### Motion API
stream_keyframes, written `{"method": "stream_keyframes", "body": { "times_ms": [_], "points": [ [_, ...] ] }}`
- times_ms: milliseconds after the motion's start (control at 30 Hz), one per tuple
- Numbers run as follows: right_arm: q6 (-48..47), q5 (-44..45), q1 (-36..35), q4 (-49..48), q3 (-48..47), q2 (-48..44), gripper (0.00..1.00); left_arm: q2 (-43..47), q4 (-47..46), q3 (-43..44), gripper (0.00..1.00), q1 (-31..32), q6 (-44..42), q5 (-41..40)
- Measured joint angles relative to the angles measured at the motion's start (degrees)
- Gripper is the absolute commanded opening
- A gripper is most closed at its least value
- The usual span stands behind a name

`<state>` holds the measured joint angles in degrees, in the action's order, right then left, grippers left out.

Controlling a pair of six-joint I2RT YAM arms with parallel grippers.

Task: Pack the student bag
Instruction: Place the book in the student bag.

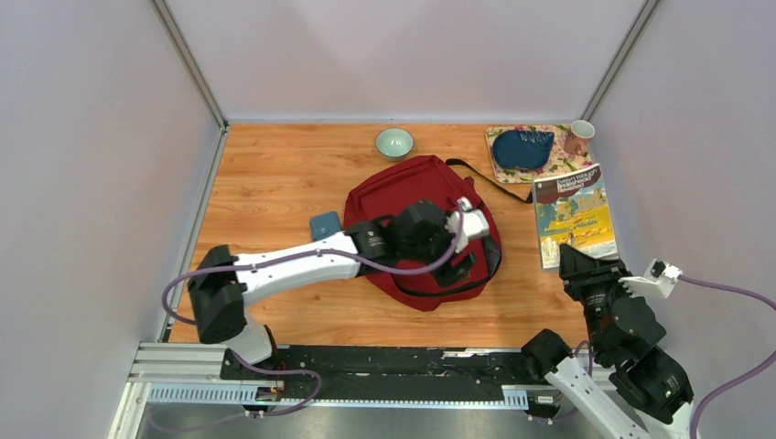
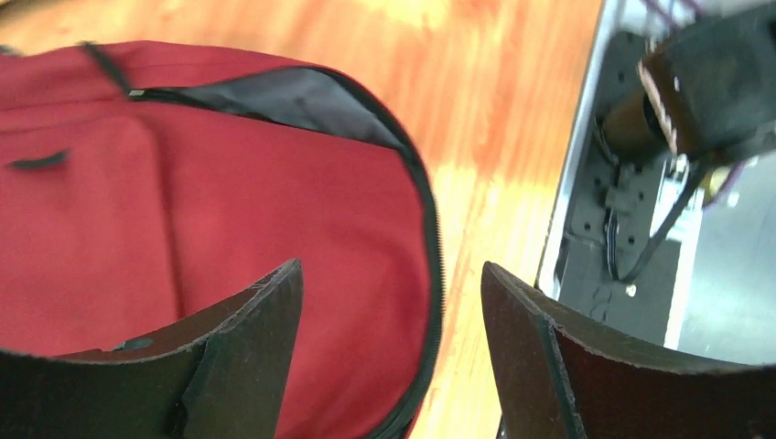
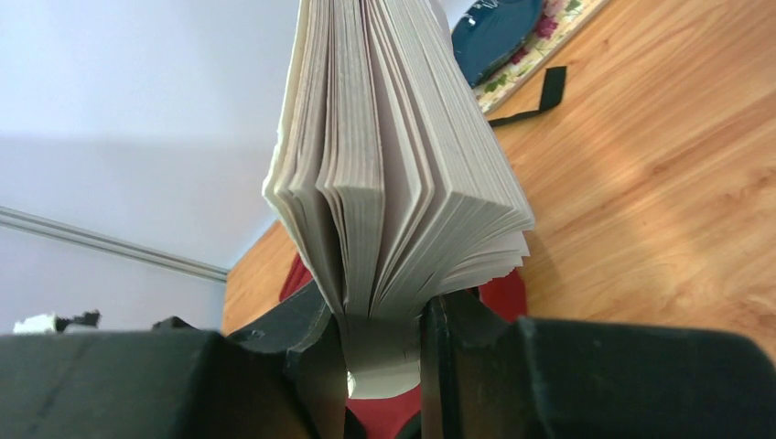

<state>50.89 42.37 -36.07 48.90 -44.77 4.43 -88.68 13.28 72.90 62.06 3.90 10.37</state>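
The dark red student bag [image 1: 403,183] lies flat mid-table, its black strap trailing to the back right. In the left wrist view the bag [image 2: 229,201] shows its zip partly open on grey lining [image 2: 293,101]. My left gripper [image 1: 459,266] hovers over the bag's near right edge, open and empty [image 2: 392,270], its jaws straddling the zipper rim. My right gripper [image 1: 575,259] is shut on a paperback book [image 1: 575,215] with a yellow and blue cover, right of the bag. In the right wrist view the book's pages [image 3: 403,165] fan out above the gripper [image 3: 382,320], and red bag [image 3: 505,294] shows behind.
A teal bowl [image 1: 394,142] stands behind the bag. A dark blue pouch [image 1: 522,148] lies on a floral mat at back right, with a pink cup [image 1: 577,137] beside it. A small blue object [image 1: 325,224] lies by the bag's left edge. Walls close three sides.
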Motion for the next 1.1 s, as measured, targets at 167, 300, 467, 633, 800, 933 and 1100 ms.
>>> {"method": "stream_keyframes", "body": {
  "times_ms": [167,300,467,633,800,933,1100],
  "points": [
    [0.1,0.0,0.0,2.8,0.0,0.0,0.00,-6.8,4.6,2.3,0.79,4.5,-6.2,-0.4],
    [0.3,0.0,0.0,3.6,0.1,0.0,0.00,-7.5,5.6,2.3,0.79,4.1,-7.5,-0.4],
    [0.5,-0.6,0.0,4.0,0.6,0.0,0.00,-8.2,5.4,2.4,0.79,4.0,-7.9,-0.3],
    [0.6,-1.2,0.0,4.2,0.9,0.0,0.00,-10.6,5.5,2.8,0.78,4.2,-8.0,0.1],
    [0.7,-1.3,0.0,4.2,0.9,0.0,0.00,-12.3,5.6,4.0,0.73,4.3,-8.0,1.0],
    [0.7,-1.4,0.0,4.2,0.9,0.0,0.00,-12.8,5.6,4.8,0.54,4.3,-8.0,1.0],
    [0.7,-1.4,0.0,4.2,0.9,0.2,0.00,-13.4,5.7,4.9,0.44,4.3,-8.2,0.7]
  ]
}}
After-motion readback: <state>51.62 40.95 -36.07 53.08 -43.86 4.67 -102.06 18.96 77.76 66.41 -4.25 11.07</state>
